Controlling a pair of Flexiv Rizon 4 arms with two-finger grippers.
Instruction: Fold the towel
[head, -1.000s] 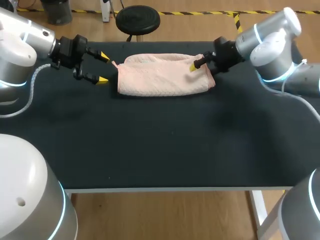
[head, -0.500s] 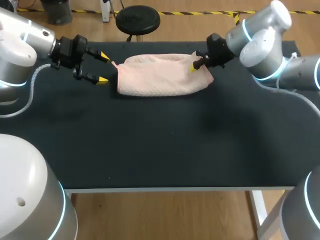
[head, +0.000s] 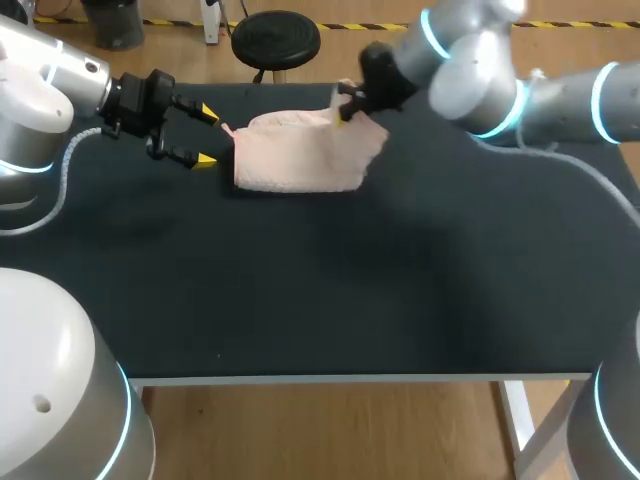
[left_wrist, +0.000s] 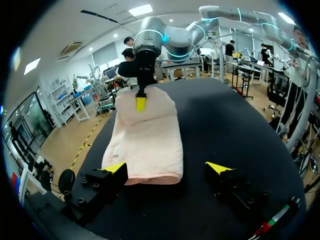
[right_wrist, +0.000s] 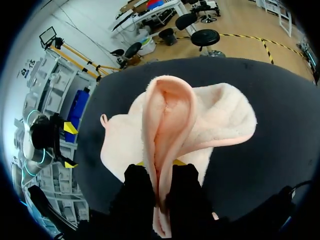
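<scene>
The pink towel (head: 300, 158) lies at the back of the black table (head: 350, 290), its right end lifted and drawn over the rest. My right gripper (head: 343, 110) is shut on that raised end. Between its fingers in the right wrist view (right_wrist: 160, 167), the towel (right_wrist: 170, 112) is pinched into a standing loop. My left gripper (head: 205, 135) stands open just off the towel's left edge, touching nothing. In the left wrist view its yellow tips (left_wrist: 167, 167) straddle the towel's near end (left_wrist: 147, 142), and the right gripper (left_wrist: 141, 102) holds the far end up.
The table's dark surface stretches wide in front of the towel toward the near edge (head: 350, 378). My right arm (head: 470, 60) reaches in over the back right of the table.
My right gripper closed on the towel's right end and carried it up and to the left, so the towel now looks shorter. The left arm has not moved.
</scene>
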